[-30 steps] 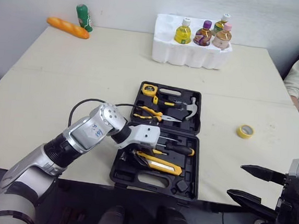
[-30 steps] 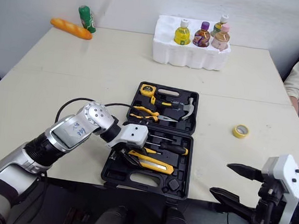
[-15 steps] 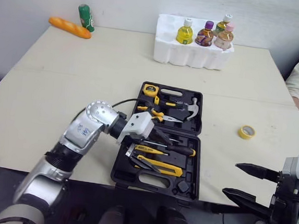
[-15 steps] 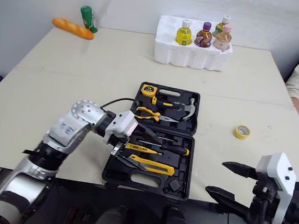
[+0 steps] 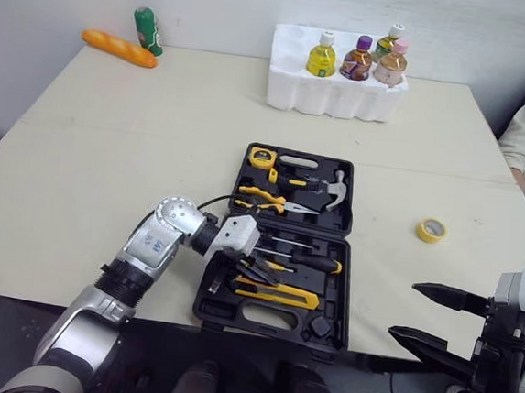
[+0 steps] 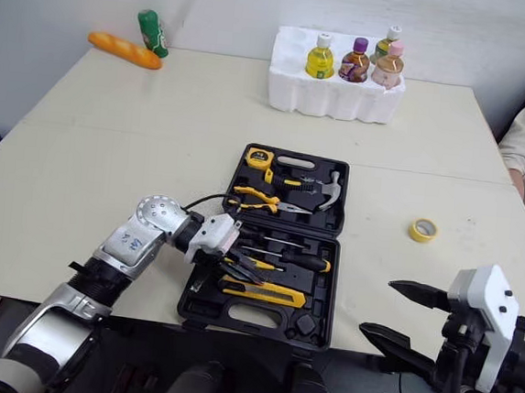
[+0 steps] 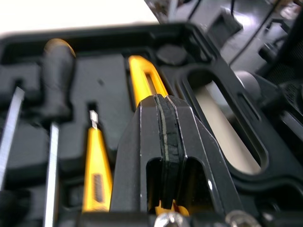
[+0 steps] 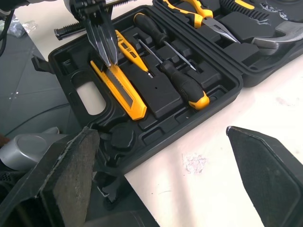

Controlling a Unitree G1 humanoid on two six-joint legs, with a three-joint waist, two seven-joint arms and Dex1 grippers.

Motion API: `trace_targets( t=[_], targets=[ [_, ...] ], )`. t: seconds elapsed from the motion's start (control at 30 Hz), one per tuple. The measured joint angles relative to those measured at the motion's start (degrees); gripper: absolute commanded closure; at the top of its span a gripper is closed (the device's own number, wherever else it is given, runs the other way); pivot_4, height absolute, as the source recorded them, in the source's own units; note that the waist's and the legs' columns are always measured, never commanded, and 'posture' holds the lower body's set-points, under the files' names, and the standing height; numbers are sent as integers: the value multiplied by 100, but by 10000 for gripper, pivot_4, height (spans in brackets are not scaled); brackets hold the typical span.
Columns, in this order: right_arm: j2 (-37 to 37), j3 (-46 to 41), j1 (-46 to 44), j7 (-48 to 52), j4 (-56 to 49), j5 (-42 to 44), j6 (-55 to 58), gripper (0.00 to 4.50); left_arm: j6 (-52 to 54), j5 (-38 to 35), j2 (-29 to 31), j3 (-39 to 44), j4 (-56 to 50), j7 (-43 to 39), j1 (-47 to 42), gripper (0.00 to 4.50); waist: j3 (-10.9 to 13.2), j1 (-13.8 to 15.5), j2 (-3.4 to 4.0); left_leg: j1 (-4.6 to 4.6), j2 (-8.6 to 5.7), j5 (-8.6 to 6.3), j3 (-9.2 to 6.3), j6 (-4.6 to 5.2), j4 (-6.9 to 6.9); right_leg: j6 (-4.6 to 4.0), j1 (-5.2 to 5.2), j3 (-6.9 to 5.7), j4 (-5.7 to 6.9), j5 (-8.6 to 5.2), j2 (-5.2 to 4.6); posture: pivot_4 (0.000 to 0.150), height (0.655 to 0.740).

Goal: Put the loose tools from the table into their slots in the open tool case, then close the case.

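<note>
Silver left arm point(image 5: 153, 242), black cable point(image 5: 212, 198), black jaws.

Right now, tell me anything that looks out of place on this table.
The yellow tape roll lies loose on the table, right of the open tool case and apart from it, while the hammer and pliers sit in the case. Nothing looks spilled or damaged.

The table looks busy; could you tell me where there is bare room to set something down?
Bare: the wide stretch left of the tool case, out to the bread; the strip between case and foam tray. Crowded: the case, left claw inside, tape roll beside it.
</note>
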Motion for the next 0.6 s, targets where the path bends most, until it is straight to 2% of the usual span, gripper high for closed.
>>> trace_targets(
  t=[0.33,0.5,0.6],
  targets=[
    [-13,104,-64,-41,1,-16,0,0,-576,537,70,-190,83,222,-19,44707,-19,-7,10,15,2,-9,-1,13,-1,0,11,2,-1,0,-1,1500,7367],
    [-13,202,-67,-56,2,-21,0,0,-209,500,72,-119,-57,288,53,44707,-29,-7,25,14,2,-9,-1,14,-1,0,11,3,-2,0,-2,1500,7367],
    [-11,202,-86,-83,20,-73,-17,0,479,209,138,-6,-245,229,174,44707,-29,-29,25,12,3,-9,-1,14,-2,0,8,3,-2,0,-1,1500,7367]
  ],
)
